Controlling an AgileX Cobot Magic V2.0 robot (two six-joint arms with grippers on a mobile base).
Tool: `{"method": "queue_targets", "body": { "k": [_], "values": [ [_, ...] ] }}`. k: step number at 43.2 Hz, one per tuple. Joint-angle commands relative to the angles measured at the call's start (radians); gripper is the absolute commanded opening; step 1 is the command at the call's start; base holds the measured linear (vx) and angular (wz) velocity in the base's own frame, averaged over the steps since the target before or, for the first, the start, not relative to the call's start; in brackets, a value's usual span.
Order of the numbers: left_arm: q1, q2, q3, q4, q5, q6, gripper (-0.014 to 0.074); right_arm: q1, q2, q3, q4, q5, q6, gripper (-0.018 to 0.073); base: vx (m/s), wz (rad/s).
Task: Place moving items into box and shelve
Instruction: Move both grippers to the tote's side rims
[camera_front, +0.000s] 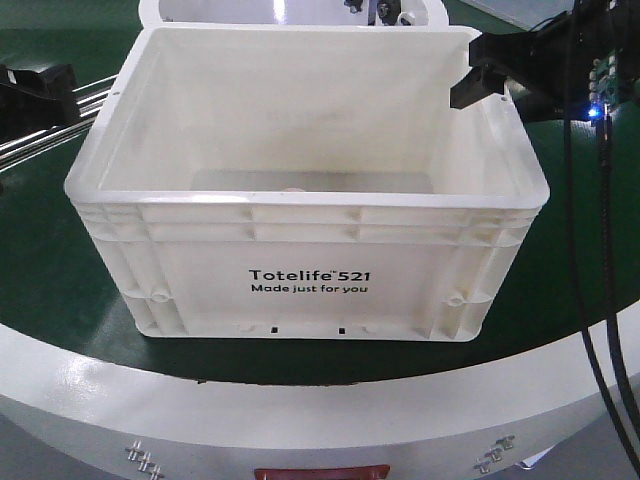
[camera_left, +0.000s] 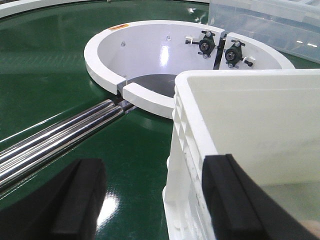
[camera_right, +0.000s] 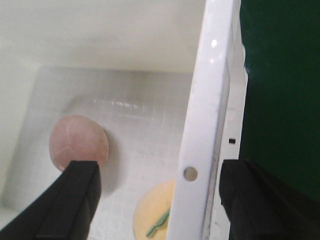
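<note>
Crate: the large white rectangular plastic crate, printed "Totelife 521" in black, is stood upright on the green table surface. Its long axis runs left to right across the robot. Both toys are seen on its floor. The pinkish-brown round plush toy lies near the yellow-orange round plush toy, which has a green leaf and is partly hidden by the right wall's rim. Loading is judged done; shelving is judged the step left.

The right gripper is held wide open and empty. The right wall's rim passes between its fingers, one inside the crate and one outside. The left gripper is likewise spread wide with nothing held. The left wall is lined up between its fingers, though in the front view it seems short of the crate, just beside it. Contact cannot be told on either side.

Key relation: each end wall is lined up with an open pair of fingers, so a two-armed lift is judged to call for closing on both rims. The right arm is the nearer.
</note>
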Motion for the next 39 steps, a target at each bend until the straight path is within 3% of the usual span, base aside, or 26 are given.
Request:
{"method": "queue_targets", "body": {
  "k": [1, 13, 23, 29, 30, 39],
  "values": [
    [0.005, -0.025, -0.028, -0.005, -0.066, -0.001, 0.0533, -0.006, -0.023, -0.035, 0.026, -0.018, -0.002, 0.054, 0.0, 0.0],
    [0.005, -0.025, -0.028, -0.005, -0.058, -0.002, 0.0533, 0.002, -0.012, -0.042, 0.021, 0.001, -0.002, 0.0537, 0.0, 0.0],
    [0.005, -0.025, -0.028, -0.005, -0.05, -0.002, 0.0533, 0.046, -0.003, -0.089, -0.054, 0.001, 0.019, 0.0527, 0.0, 0.0],
    [0.005, -0.025, -0.028, -0.005, -0.031, -0.002, 0.0533, 0.045, 0.032, -0.129, -0.051, 0.023, 0.054, 0.0527, 0.0, 0.0],
    [0.005, -0.025, -0.028, -0.005, -0.017, -0.002, 0.0533, 0.045, 0.078, -0.159, -0.027, 0.08, 0.054, 0.0527, 0.0, 0.0],
    [0.005, -0.025, -0.028, -0.005, -0.016, -0.002, 0.0533, 0.045, 0.085, -0.159, -0.02, 0.083, 0.054, 0.0527, 0.0, 0.0]
  ]
}}
